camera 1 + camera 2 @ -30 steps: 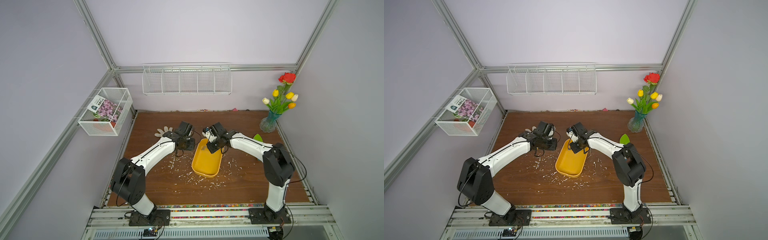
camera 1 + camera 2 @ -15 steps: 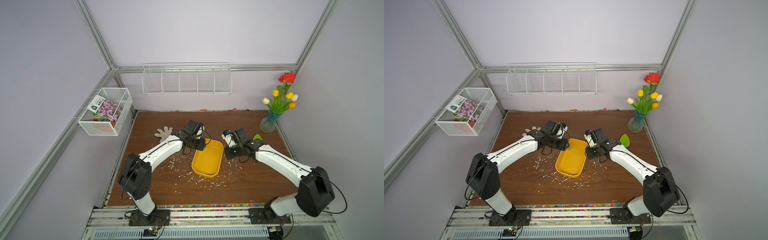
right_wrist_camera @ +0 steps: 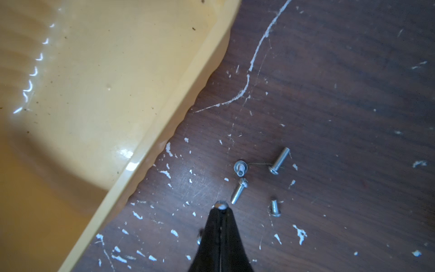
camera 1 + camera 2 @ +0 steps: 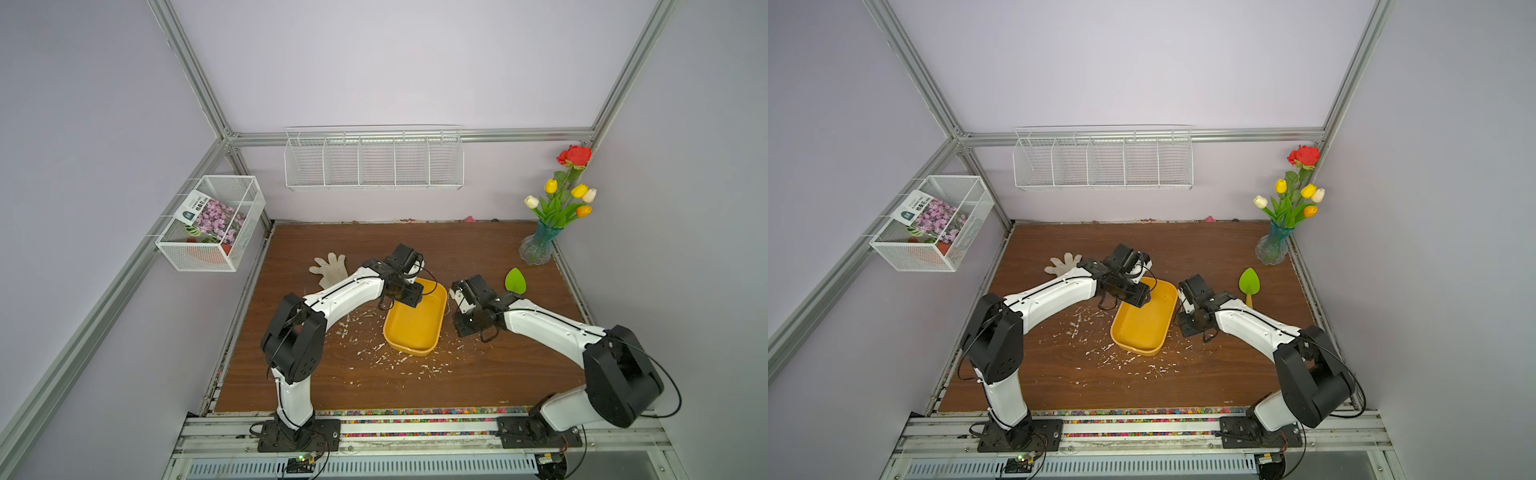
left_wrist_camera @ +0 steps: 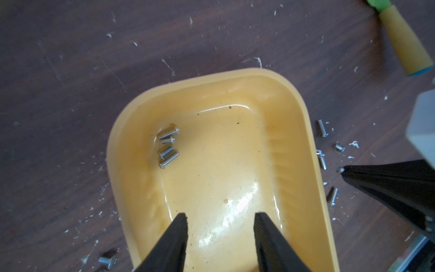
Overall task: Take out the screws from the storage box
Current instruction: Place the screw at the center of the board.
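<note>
Looking across from the left, I see a white glove (image 4: 330, 268) lying flat on the table (image 4: 478, 386), well clear of the work. Next comes the left gripper (image 5: 220, 217), hanging over the box (image 4: 415, 328) with its jaws spread and nothing between them. In both top views its wrist covers the box's far left corner, so I cannot make out the contents from above. The left wrist view does show them: four screws (image 5: 168, 146) bunched on the box floor against one long wall, away from the fingertips. White flecks (image 4: 374, 353) litter the wood around the box's near end.

Just outside the box's right wall is the right gripper (image 3: 221, 212), low over the table, jaws pressed together on a screw (image 3: 221, 206) whose silvery head shows at the very tip. Five loose ones (image 3: 240, 190) lie on the wood close beside it. Further right sit a green leaf-shaped tool (image 4: 515, 280) and, in the corner, a vase (image 4: 538, 249) of flowers.
</note>
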Controlling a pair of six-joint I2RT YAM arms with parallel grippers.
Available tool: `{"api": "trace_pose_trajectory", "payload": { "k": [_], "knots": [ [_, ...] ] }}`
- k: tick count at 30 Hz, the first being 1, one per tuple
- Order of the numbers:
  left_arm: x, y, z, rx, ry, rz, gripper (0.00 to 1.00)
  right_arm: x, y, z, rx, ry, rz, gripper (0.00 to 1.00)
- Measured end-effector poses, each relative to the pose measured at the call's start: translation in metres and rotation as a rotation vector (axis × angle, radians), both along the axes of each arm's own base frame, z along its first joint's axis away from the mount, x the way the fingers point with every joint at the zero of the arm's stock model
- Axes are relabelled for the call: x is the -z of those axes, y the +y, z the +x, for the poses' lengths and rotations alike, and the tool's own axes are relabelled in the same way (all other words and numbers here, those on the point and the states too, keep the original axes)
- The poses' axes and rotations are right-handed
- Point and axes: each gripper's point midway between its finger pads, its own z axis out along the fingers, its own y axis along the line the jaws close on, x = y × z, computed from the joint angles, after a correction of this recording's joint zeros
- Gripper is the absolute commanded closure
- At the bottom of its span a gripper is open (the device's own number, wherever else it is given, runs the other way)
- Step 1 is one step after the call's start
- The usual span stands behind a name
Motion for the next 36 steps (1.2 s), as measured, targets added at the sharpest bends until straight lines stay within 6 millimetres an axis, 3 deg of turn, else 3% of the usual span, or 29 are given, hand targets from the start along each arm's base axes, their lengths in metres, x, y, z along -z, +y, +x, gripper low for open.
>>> {"api": "trace_pose_trajectory", "payload": {
  "k": [5, 10, 18, 25, 30, 36],
  "knots": [
    [0.020, 0.002, 0.000, -0.002, 0.001, 0.065, 0.51, 0.008, 0.000, 0.001, 0.011, 0.019, -0.007, 0.99],
    [0.034, 0.008, 0.004, -0.021, -0.002, 0.115, 0.53, 0.014, 0.000, 0.000, 0.022, 0.036, -0.012, 0.91],
    [0.041, 0.012, 0.011, -0.042, -0.014, 0.154, 0.54, 0.025, -0.001, -0.001, 0.037, 0.066, -0.025, 0.81],
    [0.043, 0.013, 0.014, -0.054, -0.024, 0.169, 0.54, 0.028, -0.001, -0.001, 0.040, 0.071, -0.027, 0.79],
    [0.043, 0.015, 0.018, -0.071, -0.038, 0.179, 0.53, 0.021, -0.001, 0.002, 0.050, 0.047, -0.022, 0.78],
    [0.050, 0.010, 0.027, -0.080, -0.040, 0.195, 0.53, -0.007, 0.003, 0.013, 0.058, -0.038, 0.019, 0.78]
  ]
}}
